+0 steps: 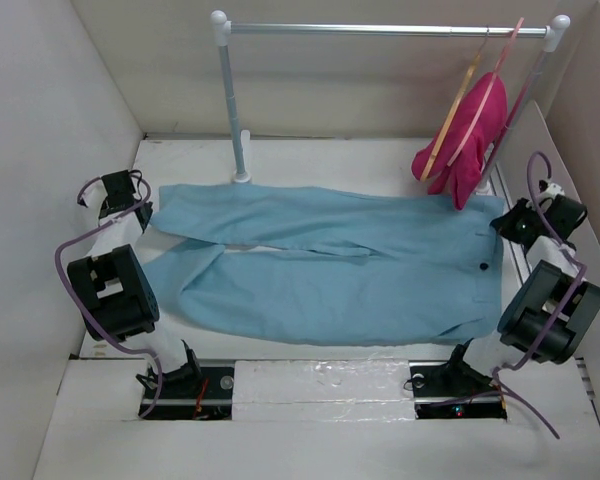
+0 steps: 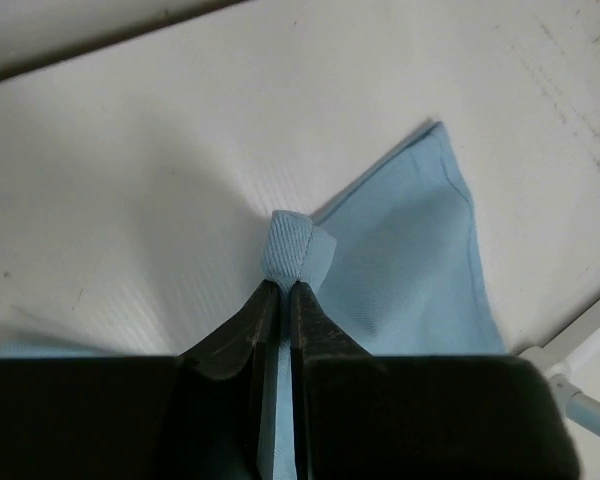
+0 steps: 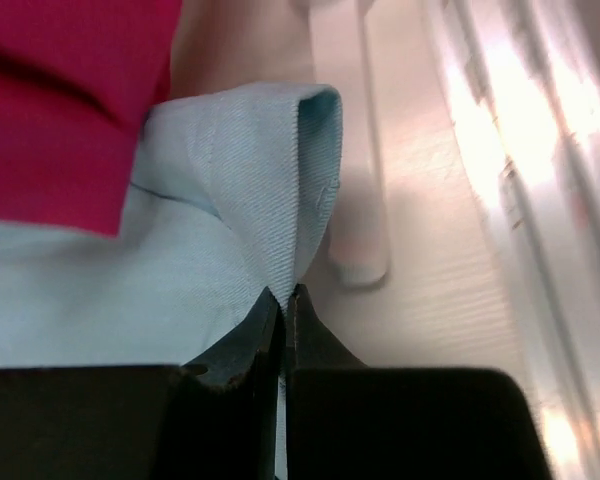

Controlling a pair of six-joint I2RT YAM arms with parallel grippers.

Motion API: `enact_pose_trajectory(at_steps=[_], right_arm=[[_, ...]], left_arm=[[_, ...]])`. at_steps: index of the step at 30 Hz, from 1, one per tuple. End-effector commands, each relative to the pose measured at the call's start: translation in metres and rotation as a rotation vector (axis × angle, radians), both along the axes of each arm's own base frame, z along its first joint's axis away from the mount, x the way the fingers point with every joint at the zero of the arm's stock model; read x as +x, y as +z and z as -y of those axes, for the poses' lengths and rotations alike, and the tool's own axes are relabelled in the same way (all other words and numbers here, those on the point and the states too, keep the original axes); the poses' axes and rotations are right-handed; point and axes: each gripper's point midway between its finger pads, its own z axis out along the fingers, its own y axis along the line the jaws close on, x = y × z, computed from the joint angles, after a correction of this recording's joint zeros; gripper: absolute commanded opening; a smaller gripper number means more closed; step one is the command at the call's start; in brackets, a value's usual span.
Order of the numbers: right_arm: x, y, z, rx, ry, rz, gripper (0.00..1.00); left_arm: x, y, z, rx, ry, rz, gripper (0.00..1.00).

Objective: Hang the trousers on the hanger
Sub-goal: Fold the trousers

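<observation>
The task is at its opening stage. The trousers (image 1: 340, 270) lie flat on the desk (image 1: 310, 160), with the waist and its dark button (image 1: 483, 266) toward the right and the two legs running left. No part of them has reached the hanger (image 1: 448, 125). That tan wooden hanger hangs bare from the rail (image 1: 380, 30) at the far right of the rack, just beside the pink hanger (image 1: 507, 48) that carries the magenta garment (image 1: 477, 125). What does look done is the grip at both ends. The left jaws are clenched on a small bunched fold at the hem of the far leg, with blue cloth showing between the fingertips (image 2: 265, 310) in the left wrist view. The right jaws are pressed together at the far corner of the waistband, where a folded edge of blue stands up from their tips in the right wrist view, close under the hem of the magenta garment. By my reading everything else is left to do: lifting the cloth clear of the desk, bringing it to the tan hanger, and draping it over the bar so it hangs evenly. The neighbouring pink garment crowds that spot and may get in the way. No box, bin or basket is in view, and the only thing holding anything is the rack with its two hangers.
</observation>
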Motion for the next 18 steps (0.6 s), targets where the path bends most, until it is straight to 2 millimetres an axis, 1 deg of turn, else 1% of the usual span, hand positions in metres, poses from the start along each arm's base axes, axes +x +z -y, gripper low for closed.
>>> enact_pose_trajectory(at_steps=[1,2,3,4,5,6,7,8,9,10,11,12,13,14,15,16,17,18], right_arm=[[0.018,0.041,0.048,-0.165,-0.105,0.043,0.02],[0.018,0.02,0.052,-0.137,-0.111,-0.032,0.12],[0.025,0.026,0.062,-0.15,-0.128,-0.048,0.2],[0.026,0.022,0.067,-0.173,-0.118,-0.07,0.29],[0.034,0.023,0.065,-0.173,-0.089,-0.066,0.58],[0.034,0.023,0.065,-0.18,-0.083,-0.066,0.58],[0.033,0.023,0.059,-0.181,-0.064,-0.078,0.67],[0.034,0.037,0.052,-0.203,-0.05,-0.054,0.7],[0.032,0.038,0.031,-0.196,-0.002,-0.046,0.71],[0.033,0.044,0.015,-0.195,0.03,-0.017,0.71],[0.028,0.065,-0.003,-0.217,0.057,0.041,0.71],[0.021,0.055,-0.04,-0.2,0.127,0.033,0.69],[0.017,0.059,-0.059,-0.211,0.165,0.056,0.66],[0.011,0.058,-0.08,-0.215,0.207,0.064,0.64],[0.002,0.071,-0.099,-0.242,0.239,0.106,0.58],[-0.01,0.053,-0.137,-0.223,0.338,0.084,0.39],[-0.018,0.049,-0.157,-0.211,0.394,0.089,0.25],[-0.027,0.051,-0.176,-0.198,0.441,0.11,0.11]], left_arm=[[-0.005,0.008,0.004,0.009,-0.023,0.028,0.0],[-0.007,0.001,0.006,0.0,-0.025,0.009,0.0],[-0.011,-0.009,0.008,-0.013,-0.028,-0.016,0.0],[-0.012,-0.019,0.01,-0.028,-0.041,-0.043,0.0],[-0.016,-0.028,0.011,-0.042,-0.036,-0.095,0.0],[-0.016,-0.028,0.01,-0.036,-0.036,-0.099,0.0],[-0.016,-0.027,0.01,-0.031,-0.043,-0.099,0.07],[-0.016,-0.026,0.01,-0.026,-0.053,-0.095,0.17],[-0.015,-0.016,0.01,-0.012,-0.06,-0.066,0.29],[-0.014,-0.01,0.012,-0.005,-0.082,-0.052,0.53],[-0.017,-0.006,0.013,-0.001,-0.087,-0.046,0.63],[-0.02,0.007,0.014,0.01,-0.086,-0.021,0.73],[-0.024,0.013,0.014,0.024,-0.091,-0.018,0.76],[-0.03,0.015,0.015,0.038,-0.098,-0.026,0.77],[-0.033,0.03,0.027,0.073,-0.135,-0.014,0.77],[-0.039,0.04,0.024,0.141,-0.118,-0.027,0.71],[-0.046,0.041,0.032,0.196,-0.163,-0.062,0.61],[-0.048,0.057,0.049,0.249,-0.213,-0.04,0.48]])
